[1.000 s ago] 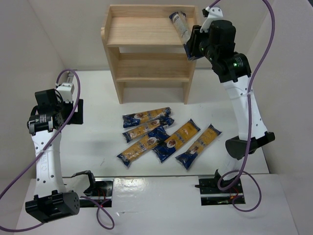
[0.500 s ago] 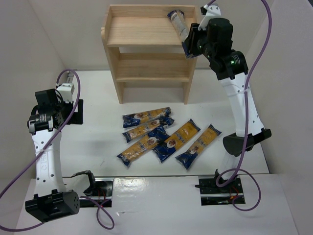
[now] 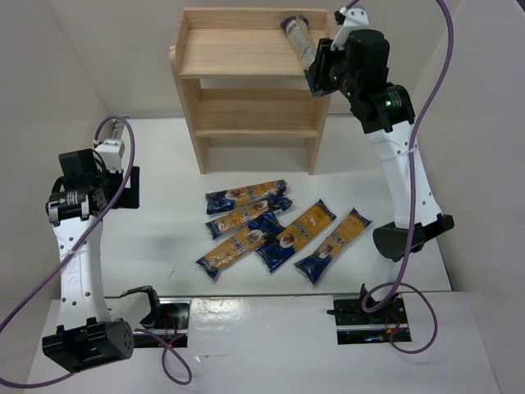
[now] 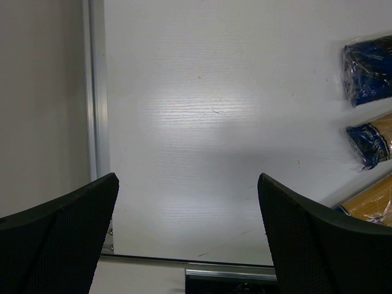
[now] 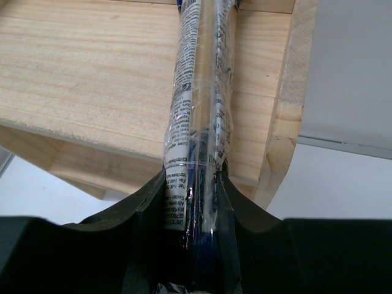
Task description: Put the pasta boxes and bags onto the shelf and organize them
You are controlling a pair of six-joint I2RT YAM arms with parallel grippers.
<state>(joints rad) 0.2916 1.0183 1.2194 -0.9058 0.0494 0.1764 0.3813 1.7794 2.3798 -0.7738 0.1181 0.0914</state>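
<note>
Right arm raised high and stretched toward the shelf (image 3: 238,61); its right gripper (image 3: 318,74) is at the right end of the top tier, clamped on the near end of a held pasta pack (image 3: 297,37). In the wrist view this pack (image 5: 199,92) runs front to back over the top board (image 5: 92,73), just beside the right side panel. It shows pale printed film, dark blue at the gripped end.

Left arm upright at the left, its left gripper (image 4: 187,184) over bare desk (image 3: 164,164), fingers wide apart and holding nothing.

Five loose packs (image 3: 297,235), dark blue with yellow spaghetti, lie clustered on the desk before the shelf.
</note>
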